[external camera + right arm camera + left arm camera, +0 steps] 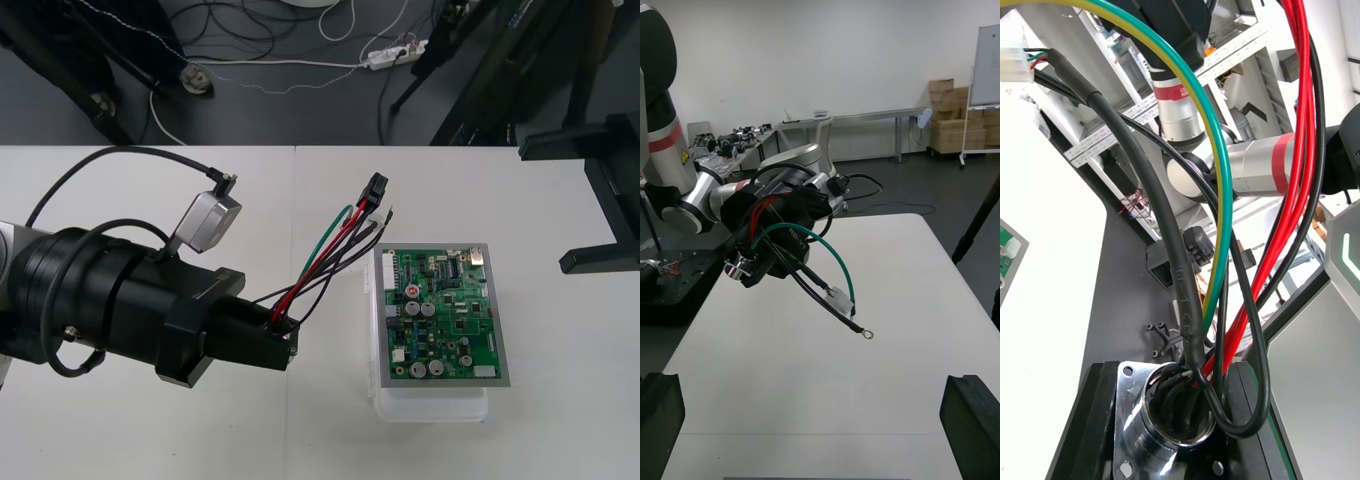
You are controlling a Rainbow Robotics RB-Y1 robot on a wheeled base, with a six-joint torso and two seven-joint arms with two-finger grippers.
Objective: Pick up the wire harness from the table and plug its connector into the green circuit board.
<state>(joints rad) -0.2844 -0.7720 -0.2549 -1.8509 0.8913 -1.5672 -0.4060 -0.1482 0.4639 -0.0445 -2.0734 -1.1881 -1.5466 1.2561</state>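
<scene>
My left gripper [285, 330] hangs over the table just left of the green circuit board [440, 315] and is shut on the harness's round metal socket [1165, 424], whose flange sits between the black fingers [1251, 420]. Red, green and black wires [325, 255] fan up from it to the black plug [375, 190], which is free, beside the board's far left corner. The right wrist view faces the left gripper [760, 255], with the wires [820, 255], a small white connector [836, 298] and a ring terminal [866, 334] dangling. My right gripper [545, 205] stands open at the table's right side.
The board rests on a white base [430, 408] right of the table's middle. Bare table lies between the board and the right gripper [816, 409], whose fingers [970, 412] stand far apart. Cables and a power strip [395, 55] lie on the dark floor beyond the far edge.
</scene>
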